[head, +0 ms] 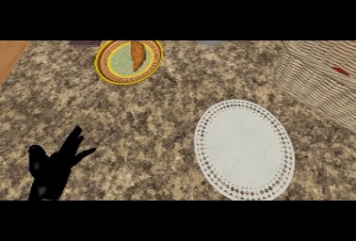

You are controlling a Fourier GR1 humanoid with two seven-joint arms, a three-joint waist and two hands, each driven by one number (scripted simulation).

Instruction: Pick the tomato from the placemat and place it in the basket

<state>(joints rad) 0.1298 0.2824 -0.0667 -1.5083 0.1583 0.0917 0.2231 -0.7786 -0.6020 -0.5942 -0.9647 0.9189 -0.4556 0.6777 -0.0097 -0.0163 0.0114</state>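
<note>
We looked steeply down on a speckled brown granite counter [153,117]. A white oval lace-edged placemat [243,149] lay on it at centre right, and its surface was bare. At the upper right stood a pale woven wicker basket [313,80], cut off by the right edge so that only part of its wall and rim showed. Inside it, close to that edge, we noted a small red patch [341,71]; it was too little to identify, though it may have been the tomato, which we could find nowhere else.

At the top left sat a round yellow-rimmed plate with a green centre [128,61], carrying one orange-brown croissant. The plate's upper rim met the top of the view.

The black left hand [52,167] showed at the lower left, fingers straight and spread apart, pointing up, holding nothing and well apart from the placemat. Its forearm was cut off below. The right hand was nowhere visible. A strip of orange wood [10,56] edged the counter's upper left corner.
</note>
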